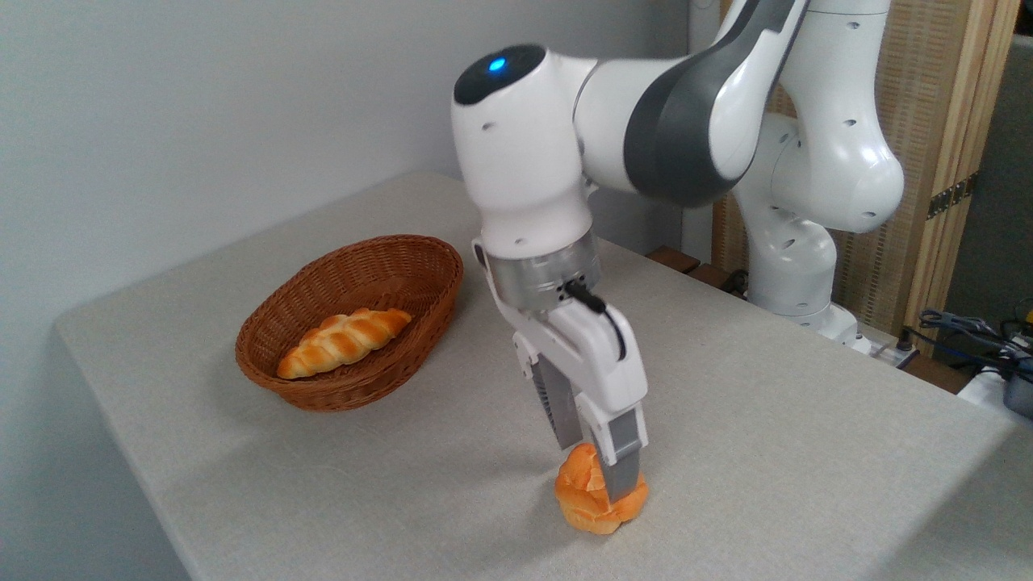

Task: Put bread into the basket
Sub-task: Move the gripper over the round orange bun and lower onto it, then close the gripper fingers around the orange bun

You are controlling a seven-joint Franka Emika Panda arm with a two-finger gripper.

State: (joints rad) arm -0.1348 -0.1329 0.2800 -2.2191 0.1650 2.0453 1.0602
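The bread [593,496], a small round orange-golden bun with a cracked top, sits near the front edge of the surface [767,420], low in the picture and right of centre. The hand [601,472] comes down on it from above, its two grey fingers [621,460] straddling the bun: one runs down the near face, the other drops behind the top. They appear open about the bun's sides, not gripping it, and the bun looks to be resting on the surface, so I judge the grasp not yet made and the lift not yet begun. The bun is roughly round, so it has no long axis to mind. What counts is the bearing: the basket [355,387], an oval brown wicker one, lies well apart, up and to the left of the hand. A long braided loaf [345,342] already lies in it lengthwise, filling the near-left part of the floor, while the far-right part looks bare. The carry therefore calls for a lift clear of the rim, then travel leftward and back.
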